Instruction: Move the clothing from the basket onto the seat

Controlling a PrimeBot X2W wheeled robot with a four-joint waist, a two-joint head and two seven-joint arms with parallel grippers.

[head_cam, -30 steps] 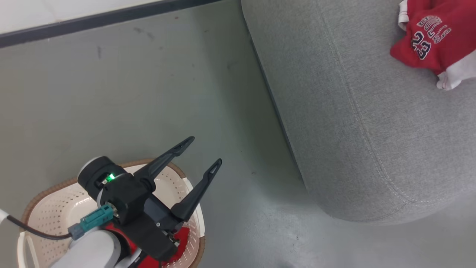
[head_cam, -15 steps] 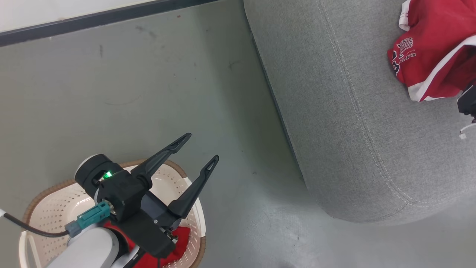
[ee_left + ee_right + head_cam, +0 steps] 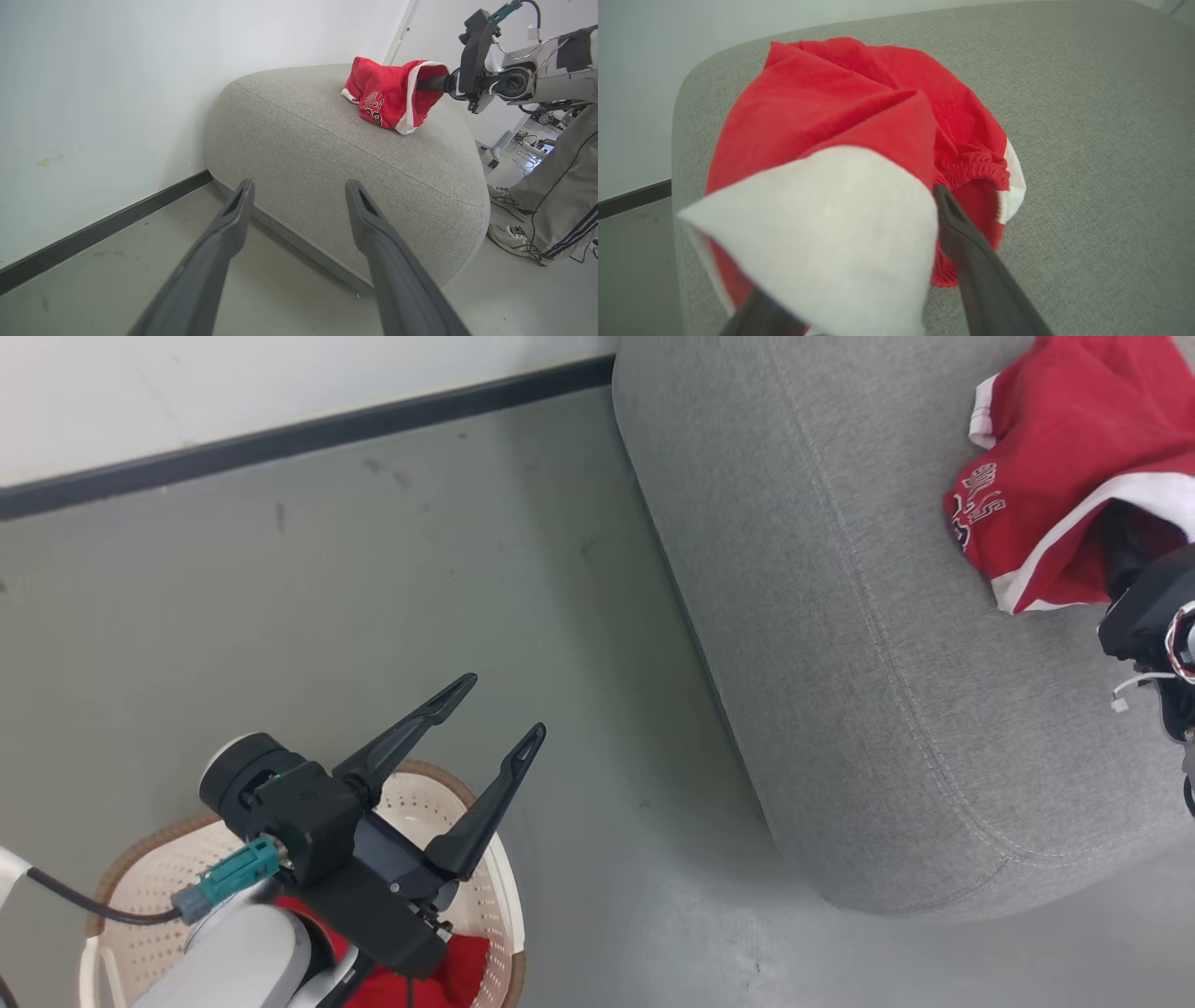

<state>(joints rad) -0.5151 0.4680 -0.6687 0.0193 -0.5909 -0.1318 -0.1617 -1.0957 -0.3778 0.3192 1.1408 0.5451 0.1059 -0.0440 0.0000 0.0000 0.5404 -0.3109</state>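
Note:
A red piece of clothing (image 3: 1046,457) with white trim lies bunched on the grey seat (image 3: 840,616), near its far right. My right gripper (image 3: 434,84) reaches into it. In the right wrist view the jaws stand apart and open. A fold of the clothing (image 3: 840,116) drapes over the left finger, while the right finger (image 3: 971,261) shows bare. More red clothing (image 3: 457,971) lies in the cream basket (image 3: 140,896) on the floor at lower left. My left gripper (image 3: 502,707) hovers open and empty above the basket's rim, pointing toward the seat (image 3: 327,140).
Grey floor runs between basket and seat. A white wall with a black skirting strip (image 3: 280,429) stands behind. A person's leg in grey striped trousers (image 3: 551,205) and a shoe are on the floor beyond the seat's far end.
My right gripper has opened on the seat, and its body has come further into the head view. The clothing has slumped onto the cushion. The head camera has shifted slightly.

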